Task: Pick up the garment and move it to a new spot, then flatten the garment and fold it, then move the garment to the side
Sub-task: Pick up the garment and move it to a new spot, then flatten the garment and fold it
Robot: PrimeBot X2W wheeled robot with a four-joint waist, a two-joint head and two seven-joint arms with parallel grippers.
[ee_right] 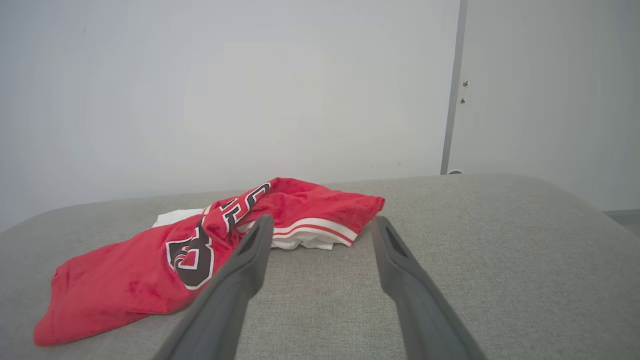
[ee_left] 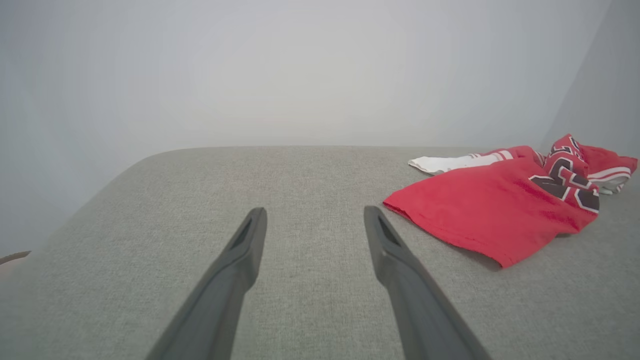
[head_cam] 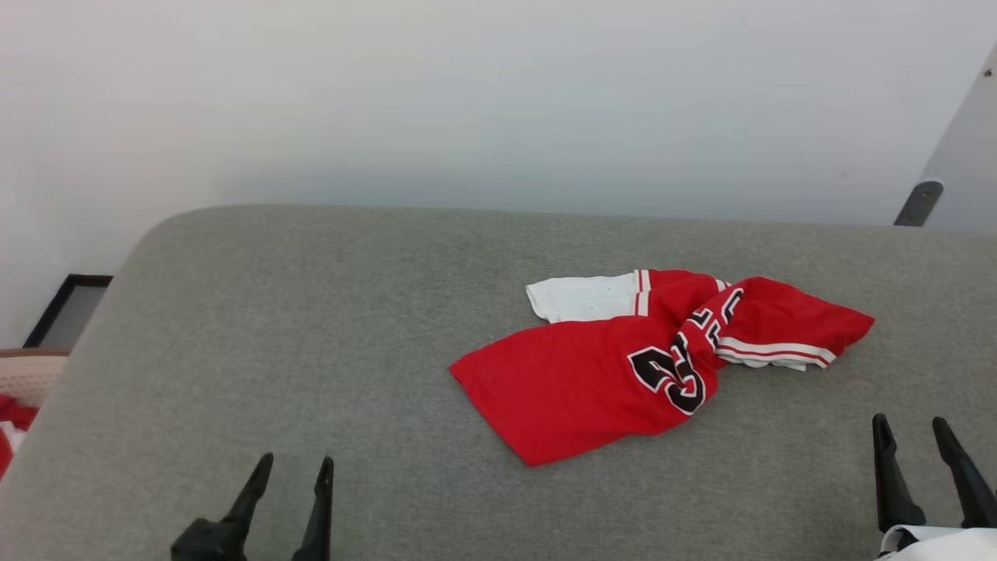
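Observation:
The garment [head_cam: 623, 366], a red jersey with black white-outlined figures, a white sleeve and striped trim, lies crumpled and twisted on the grey table [head_cam: 311, 351], right of centre. In the left wrist view the garment [ee_left: 495, 205] sits to the right, and in the right wrist view the garment [ee_right: 165, 265] lies ahead and to the left. My left gripper [head_cam: 296, 466] is open near the front edge, well left of the cloth, with nothing between its fingers. At the lower right my right gripper [head_cam: 911, 427] is open too, a short way in front of the cloth's right end.
A pale wall [head_cam: 498, 101] rises behind the table's far edge. At the far left, beyond the table's rounded corner, a dark frame [head_cam: 66, 308] and some red-and-white cloth [head_cam: 12, 428] sit lower down. A grey door edge [ee_right: 452, 90] stands at the back right.

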